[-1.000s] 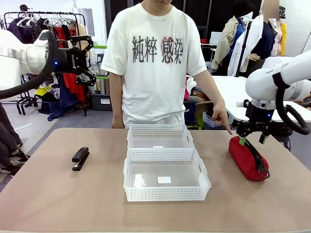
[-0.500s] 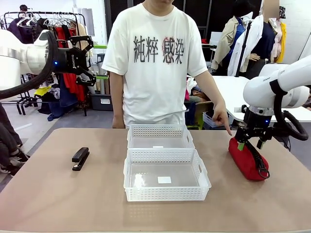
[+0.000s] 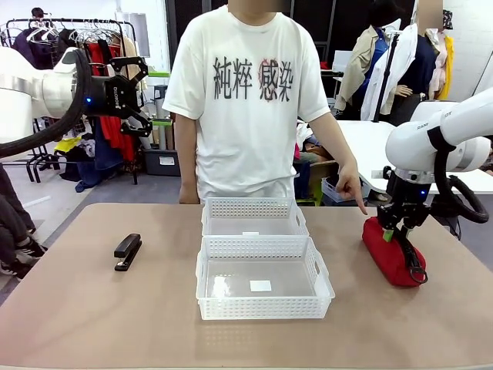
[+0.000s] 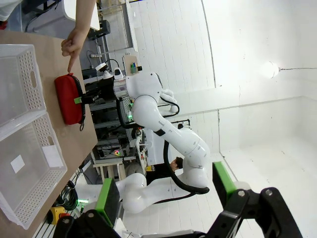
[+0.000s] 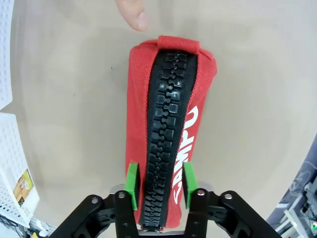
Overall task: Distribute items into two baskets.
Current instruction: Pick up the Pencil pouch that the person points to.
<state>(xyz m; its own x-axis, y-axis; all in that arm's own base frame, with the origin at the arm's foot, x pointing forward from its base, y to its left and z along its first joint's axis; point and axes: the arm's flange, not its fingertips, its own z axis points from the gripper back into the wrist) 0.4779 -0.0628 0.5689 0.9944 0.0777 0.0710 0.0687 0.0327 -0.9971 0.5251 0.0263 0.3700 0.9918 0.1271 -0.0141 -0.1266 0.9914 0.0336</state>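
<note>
The red pouch (image 3: 393, 250) lies on the table's right side, zipper up. My right gripper (image 3: 397, 231) has come down over its middle, and in the right wrist view the green pads (image 5: 132, 183) pinch the pouch (image 5: 168, 124) on both sides of the black zipper. A small black stapler (image 3: 128, 251) rests at the table's left. Two white lattice baskets sit mid-table, one far (image 3: 254, 208) and one near (image 3: 262, 307). High at the left, my left gripper (image 3: 146, 100) hangs open and holds nothing; its wrist view looks across the baskets (image 4: 29, 168) to the pouch (image 4: 68, 99).
A person in a white T-shirt stands at the far edge, one index finger (image 3: 360, 204) pointing down just beyond the pouch's far end (image 5: 133, 12). A basket corner (image 5: 10, 148) lies left of the pouch in the right wrist view. Bare tabletop surrounds the stapler.
My right gripper has dropped a little onto the pouch and its fingers have closed in against the zipper ridge. The left arm, stapler, baskets and pointing hand have stayed put.
</note>
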